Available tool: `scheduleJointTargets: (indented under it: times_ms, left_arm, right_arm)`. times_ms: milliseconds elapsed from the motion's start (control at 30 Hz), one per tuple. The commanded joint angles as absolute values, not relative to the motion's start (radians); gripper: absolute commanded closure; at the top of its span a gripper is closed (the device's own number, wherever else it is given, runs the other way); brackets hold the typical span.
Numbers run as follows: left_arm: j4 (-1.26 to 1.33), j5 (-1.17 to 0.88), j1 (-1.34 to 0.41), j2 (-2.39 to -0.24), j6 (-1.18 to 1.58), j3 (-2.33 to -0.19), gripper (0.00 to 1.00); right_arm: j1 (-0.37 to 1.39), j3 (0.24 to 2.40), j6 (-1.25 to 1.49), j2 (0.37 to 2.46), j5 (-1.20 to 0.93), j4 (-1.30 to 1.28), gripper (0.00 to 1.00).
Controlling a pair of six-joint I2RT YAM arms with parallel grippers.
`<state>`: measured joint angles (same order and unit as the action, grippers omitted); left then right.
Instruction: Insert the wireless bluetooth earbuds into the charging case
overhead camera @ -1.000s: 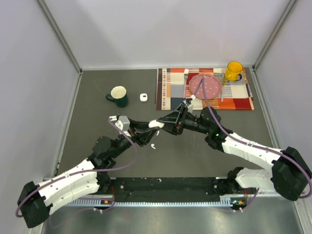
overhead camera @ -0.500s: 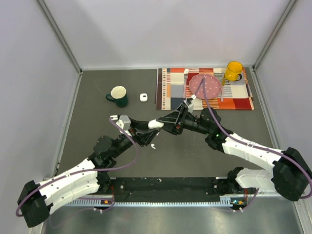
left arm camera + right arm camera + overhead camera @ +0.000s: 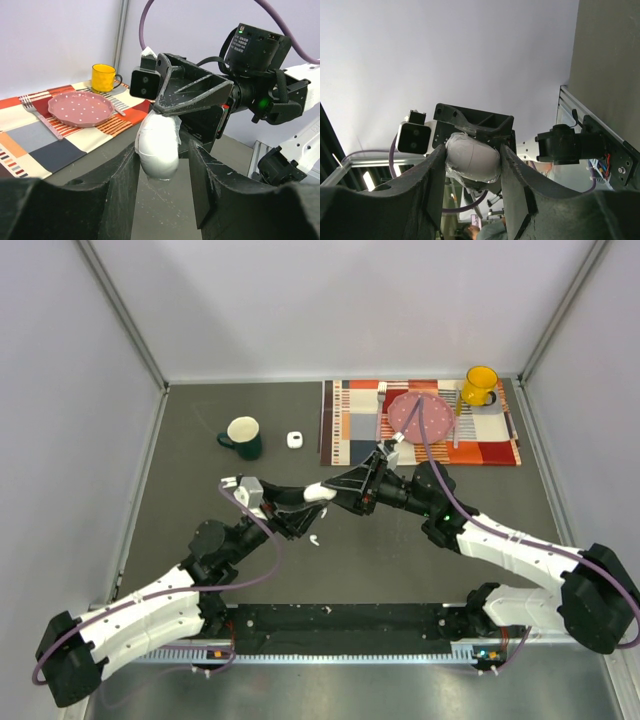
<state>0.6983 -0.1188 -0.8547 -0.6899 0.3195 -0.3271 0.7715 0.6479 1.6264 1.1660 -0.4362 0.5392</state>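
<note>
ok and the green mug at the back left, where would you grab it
Take the green mug by its rim wall, coming straight down from above. It stands upright with its mouth open, so one finger can go inside and one outside. Probably pick the right or near side, since the handle sticks out to the left in the top view.

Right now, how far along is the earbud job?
Done: nothing I can confirm; the charging case hides its inside. In hand: the right gripper holds it off the table, the left gripper loosely flanking it. Left: two earbuds lie on the table beneath them, not yet inserted.
</note>
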Motion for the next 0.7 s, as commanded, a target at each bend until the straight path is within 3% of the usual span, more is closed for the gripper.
scheduleJointTargets:
  times_ms: [0, 667]
  left_arm:
    - [0.798, -0.109, -0.858, -0.680, 0.319, -0.331, 0.53]
    - [0.885, -0.110, -0.859, -0.730, 0.322, -0.314, 0.56]
  right_arm:
    - [0.785, 0.646, 1.638, 1.143, -0.443, 0.603, 0.89]
    - [0.784, 0.603, 1.752, 1.177, -0.468, 0.778, 0.89]
